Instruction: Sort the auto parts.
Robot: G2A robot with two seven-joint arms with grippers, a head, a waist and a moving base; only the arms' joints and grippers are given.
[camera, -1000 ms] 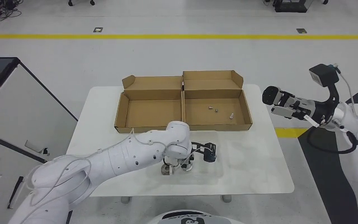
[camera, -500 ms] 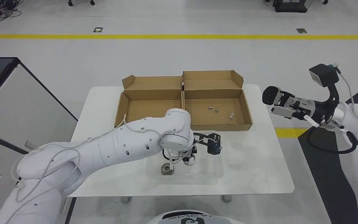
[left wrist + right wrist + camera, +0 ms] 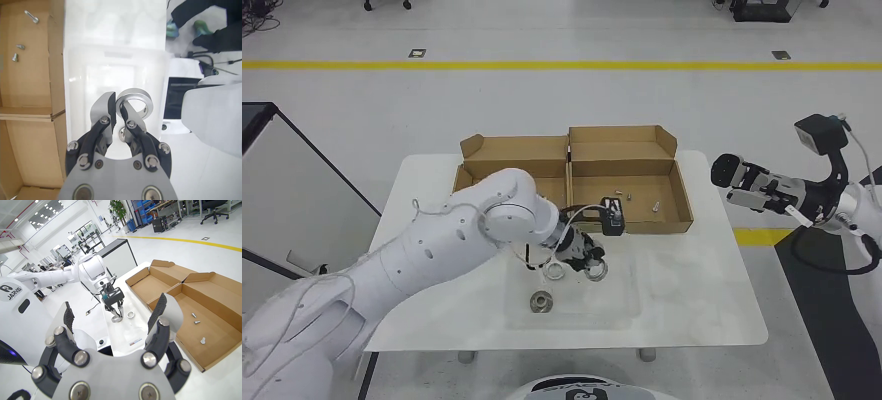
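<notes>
My left gripper (image 3: 117,102) is shut on a metal ring (image 3: 135,92), one finger inside it and one outside, above a clear tray (image 3: 113,51). From above, the left gripper (image 3: 590,262) and its ring (image 3: 598,270) are over the tray's far half, near the boxes. A second ring (image 3: 555,270) and a small flanged part (image 3: 540,300) lie in the tray (image 3: 622,300). The right cardboard box (image 3: 592,205) holds bolts (image 3: 620,192); the left box (image 3: 507,200) shows a bare floor. My right gripper (image 3: 115,303) is open with nothing between its fingers, off the table's right edge (image 3: 720,172).
The two open boxes stand side by side at the table's far edge. White table surface (image 3: 702,290) lies bare to the right of the tray. A pale panel (image 3: 302,200) with black edges stands left of the table.
My left gripper has risen from the tray's front part and swung toward the boxes with the ring in it. The right arm has not moved.
</notes>
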